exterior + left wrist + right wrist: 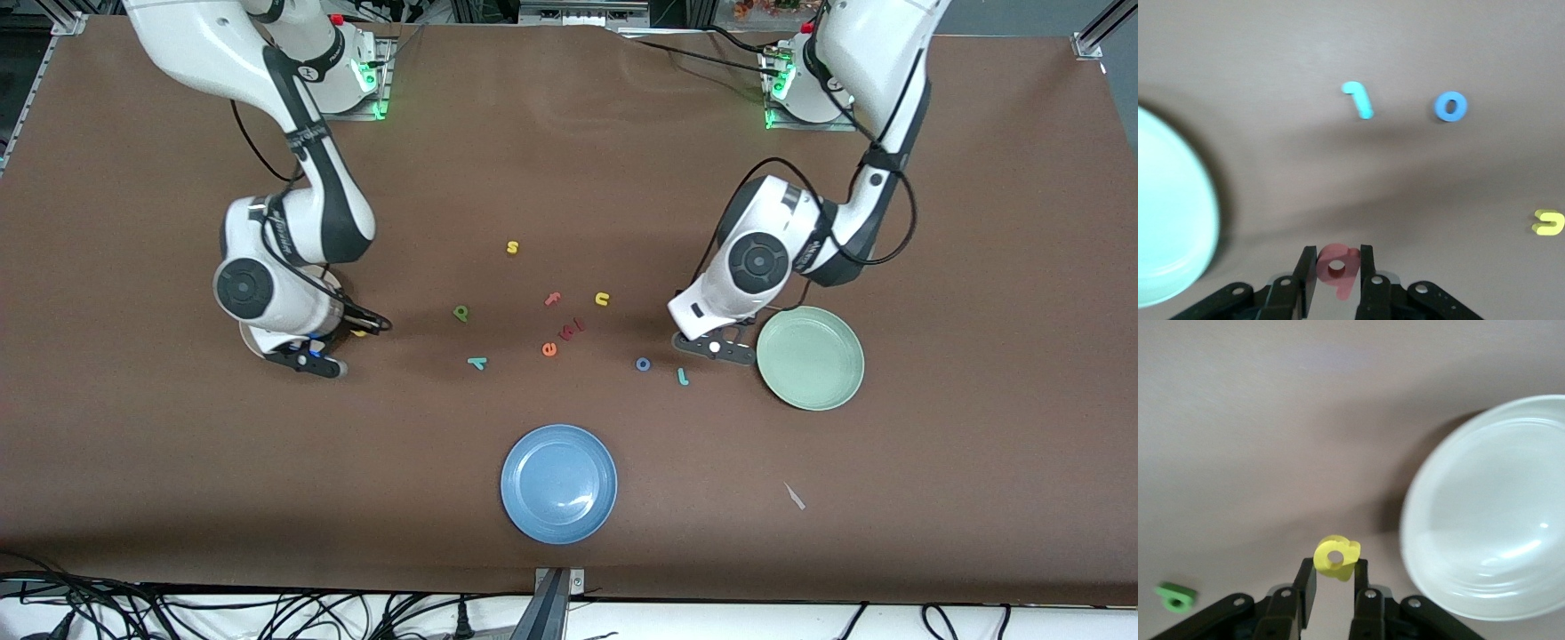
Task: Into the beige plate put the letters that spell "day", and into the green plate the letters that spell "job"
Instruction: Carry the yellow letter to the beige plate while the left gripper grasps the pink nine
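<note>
Two letters in hand. Left gripper, beside the green plate at its 9 o'clock: fingers pinch the red "b" across its ring. Right gripper, by the beige plate: fingers clamp the yellow "a". Both likely light, stiff, small; take across the body. Teal "j" and blue "o" lie on the counter, "j" at 4 o'clock of "o".

Open brown table btwn arm bases and yellow "s": wide passage. Mid-table crowded w/ loose letters: pink "f", orange "e", green "d", teal "y". Blue "o" and teal "j" lie close together near green plate. Blue plate nearer camera, bare table either side.
</note>
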### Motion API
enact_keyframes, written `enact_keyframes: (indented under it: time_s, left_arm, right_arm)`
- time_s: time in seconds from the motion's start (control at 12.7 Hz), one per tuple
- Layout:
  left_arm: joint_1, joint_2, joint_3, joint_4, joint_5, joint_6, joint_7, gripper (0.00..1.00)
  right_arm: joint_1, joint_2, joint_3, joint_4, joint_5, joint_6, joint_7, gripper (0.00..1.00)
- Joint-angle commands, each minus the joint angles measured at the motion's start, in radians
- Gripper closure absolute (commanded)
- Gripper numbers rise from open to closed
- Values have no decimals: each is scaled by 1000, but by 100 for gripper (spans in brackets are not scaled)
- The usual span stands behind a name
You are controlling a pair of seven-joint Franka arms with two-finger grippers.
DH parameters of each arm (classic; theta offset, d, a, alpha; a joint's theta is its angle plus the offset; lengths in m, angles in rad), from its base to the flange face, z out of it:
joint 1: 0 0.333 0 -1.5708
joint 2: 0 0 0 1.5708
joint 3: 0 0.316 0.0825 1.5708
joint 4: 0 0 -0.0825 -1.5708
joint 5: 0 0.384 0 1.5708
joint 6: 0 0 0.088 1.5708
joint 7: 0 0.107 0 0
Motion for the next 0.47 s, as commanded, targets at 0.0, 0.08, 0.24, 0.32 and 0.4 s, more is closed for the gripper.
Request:
enact_keyframes:
  time_s: [0.0, 0.08, 0.24, 0.32, 0.4]
  left_arm:
    - [69, -34, -5, 16, 73, -63, 77, 91]
    - [95, -34, -6, 14, 87, -65, 109, 91]
    - [146, -31, -5, 6, 90, -65, 190, 91]
    - [170, -25, -6, 2, 92, -65, 223, 91]
    - [181, -14, -5, -4, 92, -62, 234, 91]
  right_arm:
    - [3, -127, -79, -170, -6, 15, -166, 90]
    - [3, -141, -111, -197, -4, 15, -226, 90]
    - [1, -127, -168, -211, 2, 20, -340, 87]
    - [-2, -116, -173, -203, 6, 21, -345, 61]
    - [-5, -115, -173, -197, 16, 18, -330, 10]
